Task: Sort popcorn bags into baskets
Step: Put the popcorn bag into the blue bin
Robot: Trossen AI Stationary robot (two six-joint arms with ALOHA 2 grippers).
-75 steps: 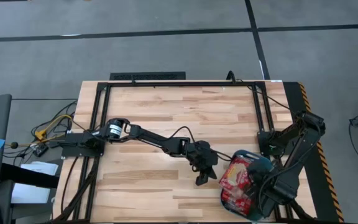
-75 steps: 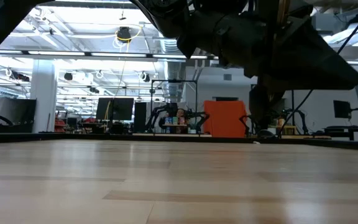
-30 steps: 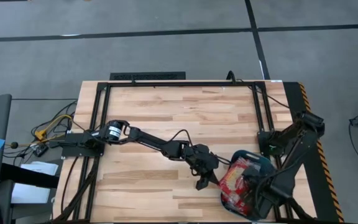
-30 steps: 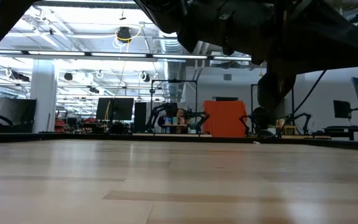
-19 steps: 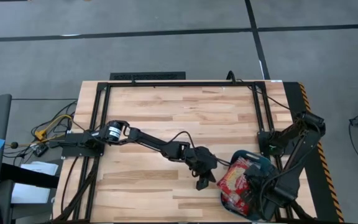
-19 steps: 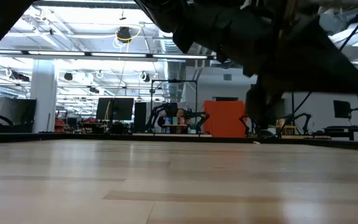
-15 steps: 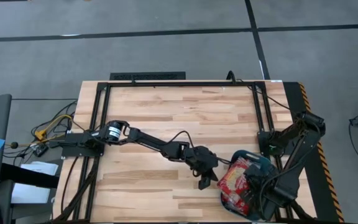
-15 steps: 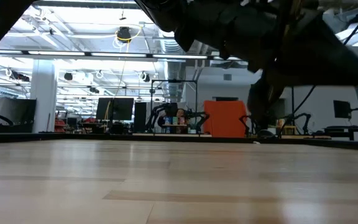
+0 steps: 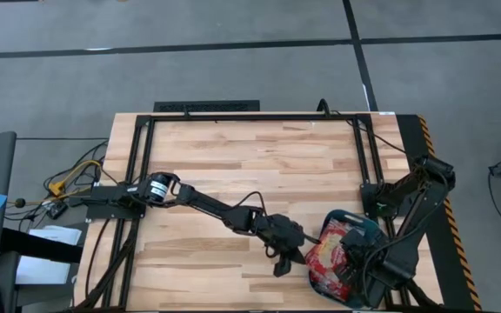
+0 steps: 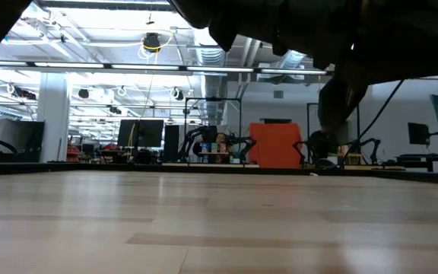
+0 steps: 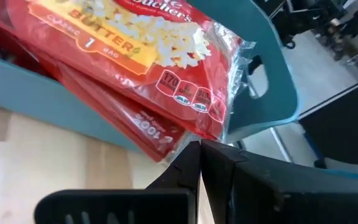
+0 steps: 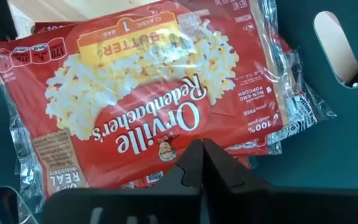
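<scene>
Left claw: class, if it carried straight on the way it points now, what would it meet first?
Most likely the popcorn bags overhanging the wall of the teal basket. The left claw is shut, aimed at their lowest corner; depth is unclear.

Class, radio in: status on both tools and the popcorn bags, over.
Left tool shut, empty, beside the basket. Right tool shut, over the popcorn bags stacked in it, corners overhanging its wall. Nothing in the way.

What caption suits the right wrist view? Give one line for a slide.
Right gripper, fingers shut, hovers over stacked red popcorn bags piled in the teal basket.
</scene>
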